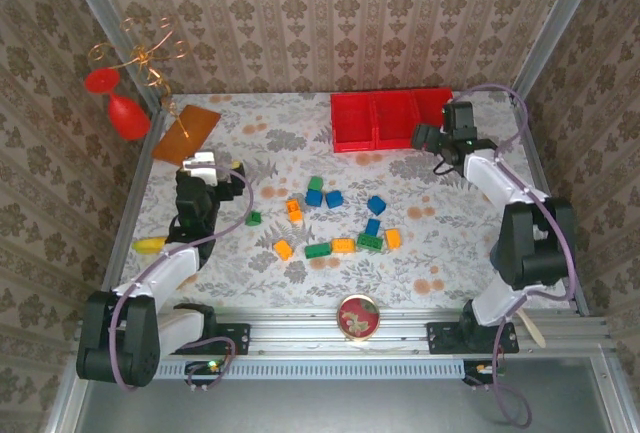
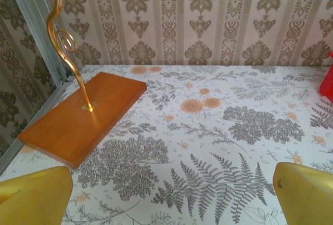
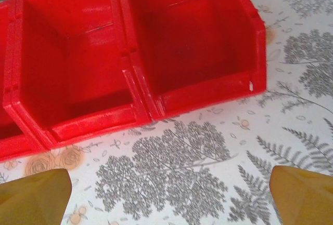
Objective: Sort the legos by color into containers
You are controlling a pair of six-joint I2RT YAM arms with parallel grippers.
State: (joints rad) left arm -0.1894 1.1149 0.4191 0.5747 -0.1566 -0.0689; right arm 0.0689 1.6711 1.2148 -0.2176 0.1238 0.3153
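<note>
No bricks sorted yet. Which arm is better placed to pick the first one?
Probably left. The left gripper, open, is near the lone green brick at the pile's left edge. The right gripper, also open, hovers by the empty red bins, slightly farther from any brick.

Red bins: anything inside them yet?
Right bin and middle bin: bare red floors, nothing inside. Left bin looks empty from above; its near wall hides a floor strip.

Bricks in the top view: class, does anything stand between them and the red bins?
Nothing visible does. The bricks lie mid-table, the bins at the far edge, with only patterned tabletop between. The right gripper is by the rightmost bin.
</note>
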